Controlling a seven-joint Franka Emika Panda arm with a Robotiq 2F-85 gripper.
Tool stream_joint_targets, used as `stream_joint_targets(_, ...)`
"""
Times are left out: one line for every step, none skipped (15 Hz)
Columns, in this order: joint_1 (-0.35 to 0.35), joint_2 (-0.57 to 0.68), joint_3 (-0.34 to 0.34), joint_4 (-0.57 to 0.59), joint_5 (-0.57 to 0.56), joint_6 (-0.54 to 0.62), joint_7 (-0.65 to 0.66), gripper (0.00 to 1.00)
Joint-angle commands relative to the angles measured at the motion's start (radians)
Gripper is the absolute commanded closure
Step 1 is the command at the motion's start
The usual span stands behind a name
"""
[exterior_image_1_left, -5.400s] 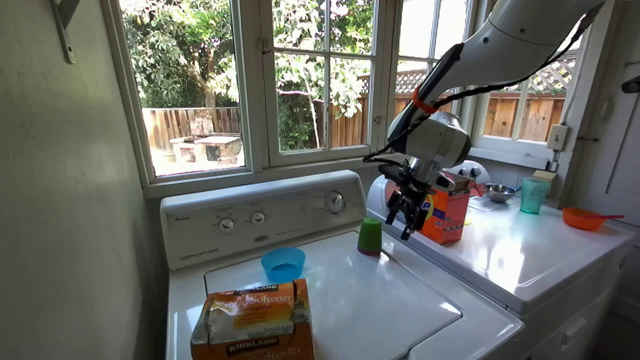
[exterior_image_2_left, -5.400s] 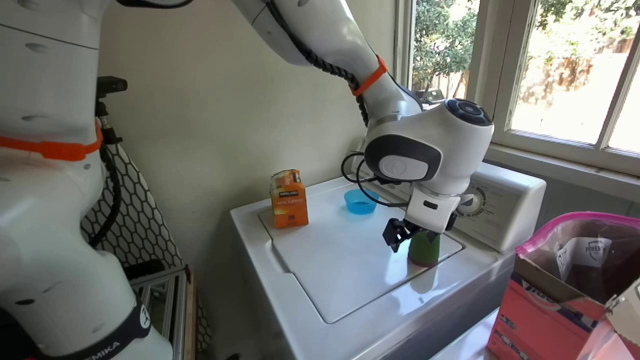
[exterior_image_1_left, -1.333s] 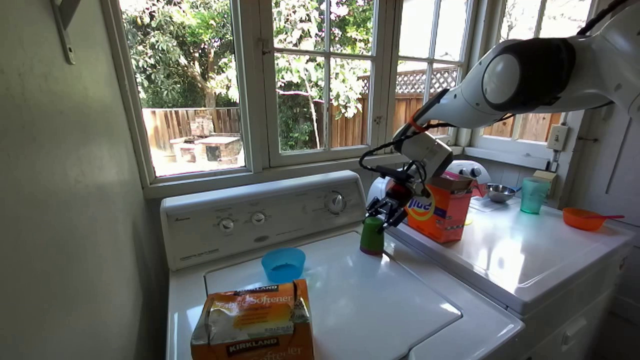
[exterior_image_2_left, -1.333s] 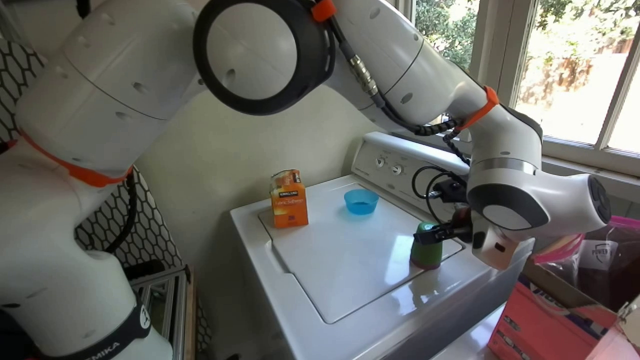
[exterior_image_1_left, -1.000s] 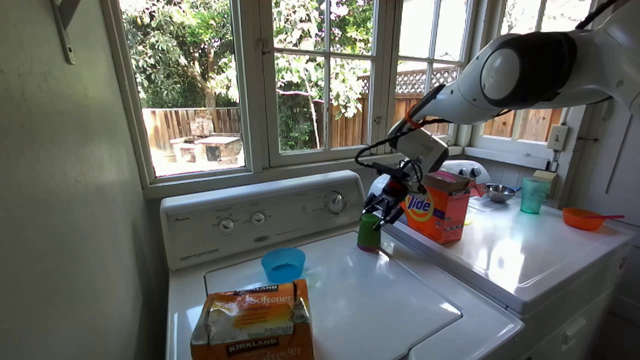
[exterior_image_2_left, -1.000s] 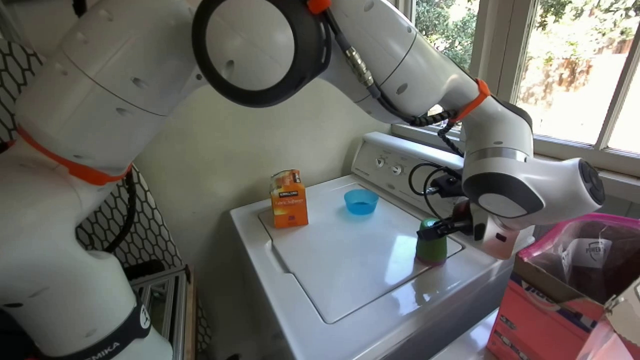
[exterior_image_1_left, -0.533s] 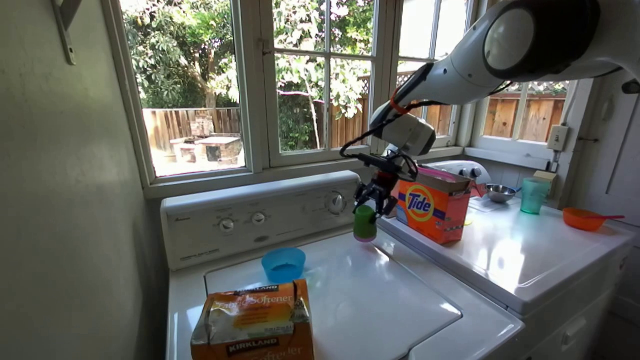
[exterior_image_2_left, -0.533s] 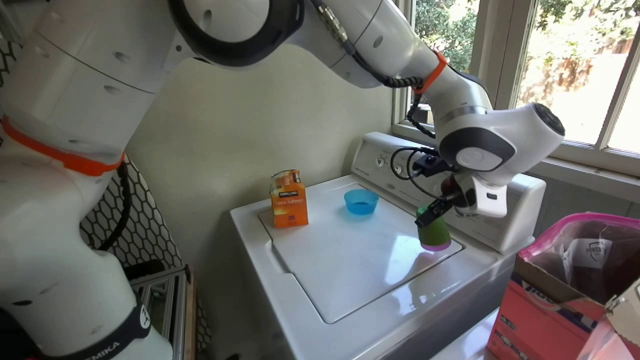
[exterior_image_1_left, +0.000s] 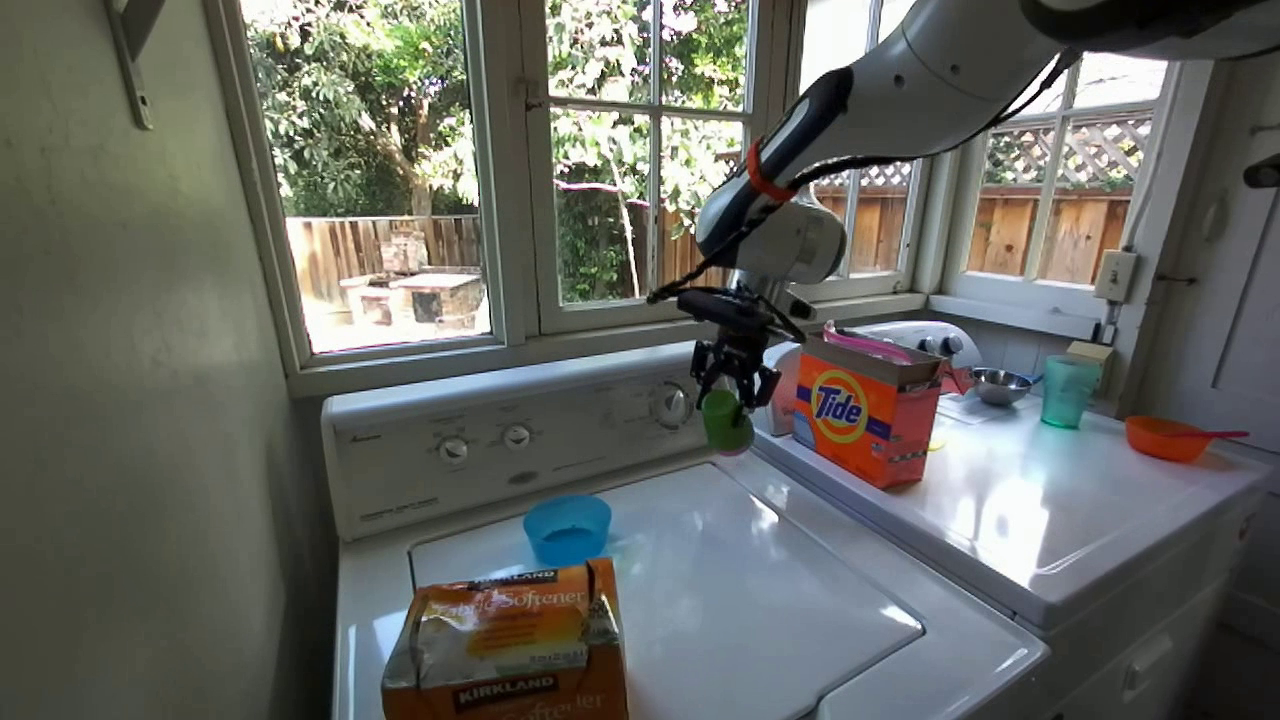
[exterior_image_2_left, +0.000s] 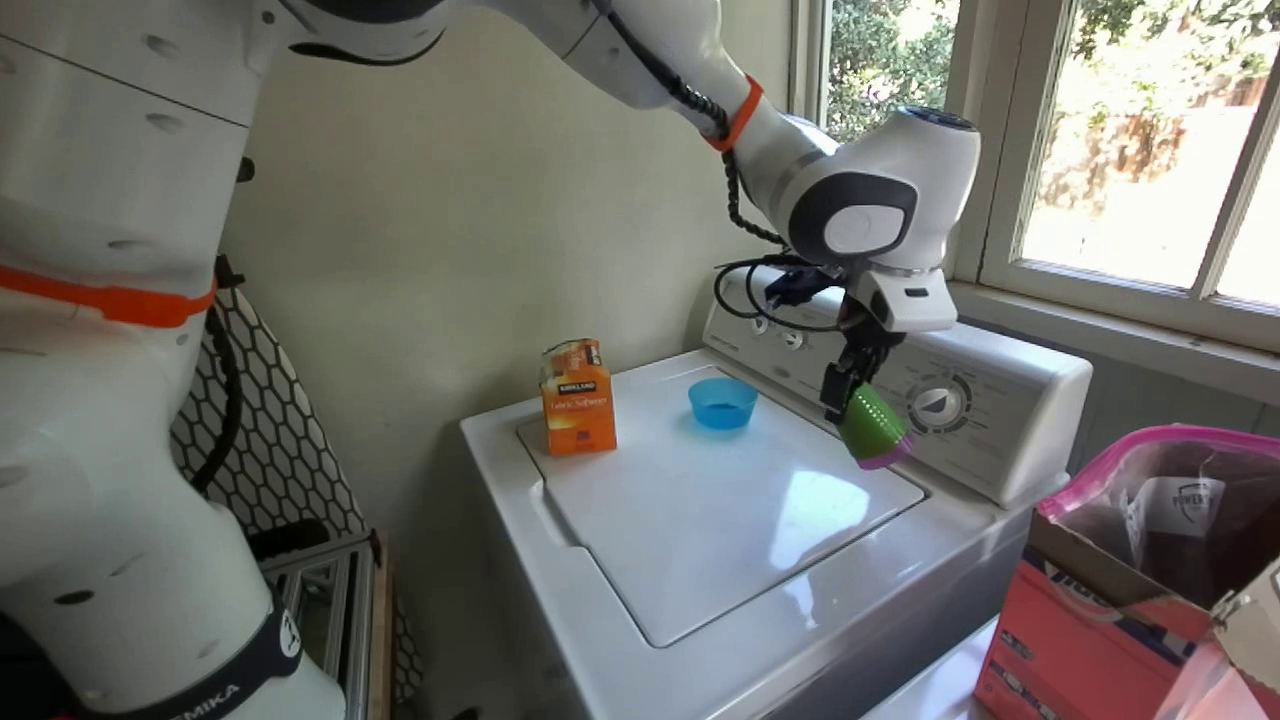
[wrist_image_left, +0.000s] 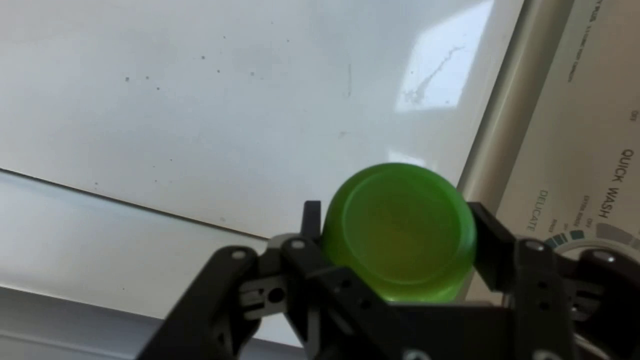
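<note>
— What does the gripper hold?
— It is clamped on a green cup, with one finger on each side; the wrist view shows this.
— And where is this cup?
— It is in the air over the far right part of the washer lid, near the control panel. It is tilted, and its pink end is lower.
— Which things are around it?
— In an exterior view, a blue bowl stands to the left, and an orange fabric softener box is nearer. To the right, a Tide box stands on a second white machine, and farther right there is an orange bowl.
</note>
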Motion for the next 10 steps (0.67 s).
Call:
stream_joint_targets(0.087, -0.101, -0.036, -0.136, -0.176, 0.155, 0.201, 0.55)
stream_joint_targets(0.101, -0.113, -0.038, -0.151, -0.218, 0.185, 0.251, 0.55)
stream_joint_targets(0.112, -0.126, -0.039, -0.167, -0.252, 0.212, 0.299, 0.55)
stream_joint_targets(0.124, -0.136, -0.042, -0.179, -0.286, 0.242, 0.357, 0.55)
stream_joint_targets(0.138, -0.143, -0.049, -0.188, -0.325, 0.265, 0.419, 0.55)
stream_joint_targets(0.148, -0.147, -0.053, -0.190, -0.366, 0.268, 0.465, 0.55)
stream_joint_targets(0.157, -0.149, -0.055, -0.189, -0.408, 0.262, 0.505, 0.55)
stream_joint_targets(0.150, -0.154, -0.036, -0.184, -0.417, 0.234, 0.503, 0.55)
stream_joint_targets(0.144, -0.157, -0.020, -0.183, -0.419, 0.228, 0.509, 0.55)
stream_joint_targets(0.119, -0.162, 0.017, -0.178, -0.372, 0.208, 0.462, 0.55)
